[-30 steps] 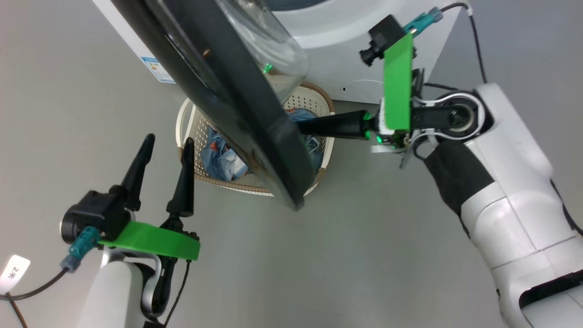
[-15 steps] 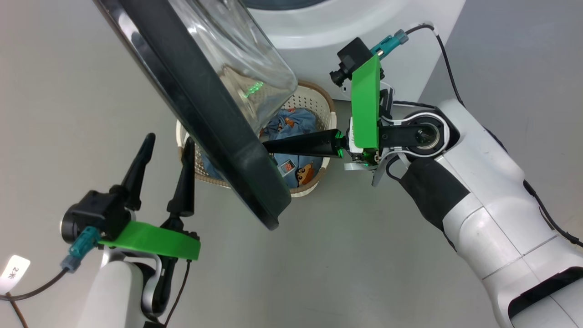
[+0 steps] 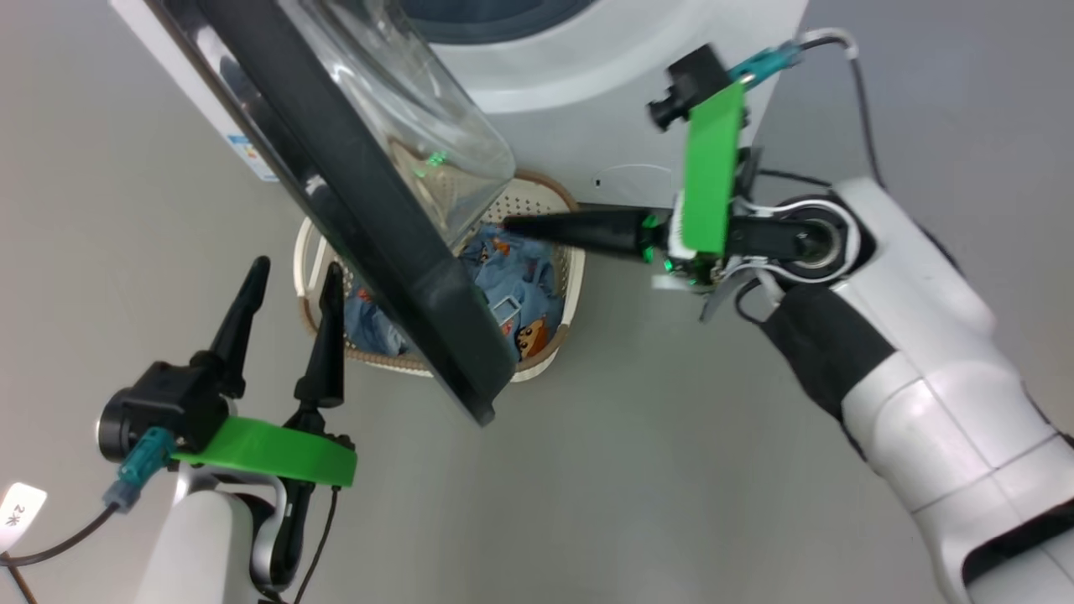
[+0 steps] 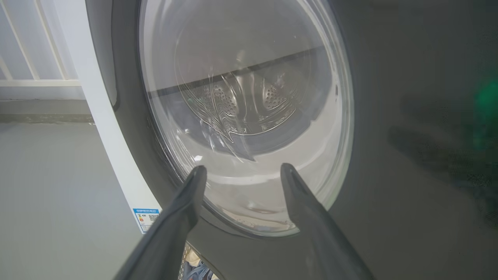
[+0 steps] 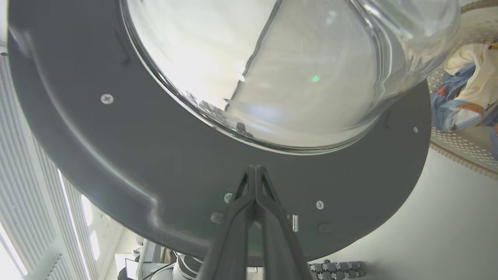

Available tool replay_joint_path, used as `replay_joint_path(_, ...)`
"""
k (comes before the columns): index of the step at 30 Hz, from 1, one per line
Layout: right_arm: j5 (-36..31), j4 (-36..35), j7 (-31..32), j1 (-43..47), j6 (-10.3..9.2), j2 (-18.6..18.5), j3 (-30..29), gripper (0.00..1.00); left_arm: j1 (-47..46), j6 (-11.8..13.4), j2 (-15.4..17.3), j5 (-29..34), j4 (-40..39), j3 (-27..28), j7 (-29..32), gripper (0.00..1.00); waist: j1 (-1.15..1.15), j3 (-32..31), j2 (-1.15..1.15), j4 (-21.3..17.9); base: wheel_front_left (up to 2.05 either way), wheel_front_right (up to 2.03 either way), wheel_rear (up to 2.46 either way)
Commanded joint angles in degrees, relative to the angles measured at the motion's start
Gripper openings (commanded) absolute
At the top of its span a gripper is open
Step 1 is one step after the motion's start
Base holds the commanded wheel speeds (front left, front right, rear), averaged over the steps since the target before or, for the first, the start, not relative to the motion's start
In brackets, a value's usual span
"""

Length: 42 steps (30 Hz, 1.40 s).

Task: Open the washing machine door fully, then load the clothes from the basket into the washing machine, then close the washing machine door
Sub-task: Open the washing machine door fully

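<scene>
Head view: washing machine door stands partly open, seen edge-on, slanting over the basket, which sits on the grey floor just in front of the washing machine. Basket holds the clothes, blue printed fabric, heaped, partly hidden behind the door. Left gripper hovers low left, fingers spread apart, empty, clear of the door. Right gripper reaches in sideways over the basket, fingers pressed together, holding nothing, tips by the glass bowl. Right wrist view adds the door's inner side: matt grey ring with screws, clear glass bulging out, tips just under the glass at the ring; contact can't be told. It also catches a cream cloth lying on the blue pieces. Left wrist view gives the outer side: dark glossy rim, perforated drum seen through the window, blue energy label on the white panel
</scene>
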Motion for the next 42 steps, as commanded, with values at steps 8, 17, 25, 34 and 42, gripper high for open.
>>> replay_joint_path(8, -1.21, -11.46, -10.40, 8.67, 0.09, -4.72, -3.41, 0.34, 2.55, 0.06, 1.79, 2.16, -1.82, 5.34, -0.36, 1.00, 0.00, -3.73, 0.00, -3.68, 0.00, 0.00, 0.00)
replay_joint_path(17, -9.00, -21.27, -22.21, 18.98, 0.09, -7.92, -3.91, 0.98, 6.46, -0.05, 2.49, 3.22, -2.32, 8.54, -0.36, 1.00, 0.00, -7.63, 0.00, -7.86, 0.00, 0.00, 0.00)
replay_joint_path(25, -24.13, -27.85, -39.80, 26.47, 0.09, -9.41, -6.28, 1.00, 9.22, -0.10, 2.62, 3.85, -3.37, 10.19, -0.36, 1.00, 0.00, -9.93, 0.00, -10.28, 0.00, 0.00, 0.00)
replay_joint_path(34, -43.53, -27.04, -59.38, 35.32, 0.09, -9.39, -10.89, 1.00, 12.10, -0.12, 2.88, 4.16, -4.44, 11.83, -0.36, 1.00, 0.00, -12.22, 0.00, -12.24, 0.00, 0.00, 0.00)
replay_joint_path(42, -55.03, -27.53, -65.38, 42.86, 0.09, -8.00, -15.27, 1.00, 14.03, 0.02, 2.89, 4.80, -4.94, 13.06, -0.36, 1.00, 0.00, -14.22, 0.00, -13.14, 0.00, 0.00, 0.00)
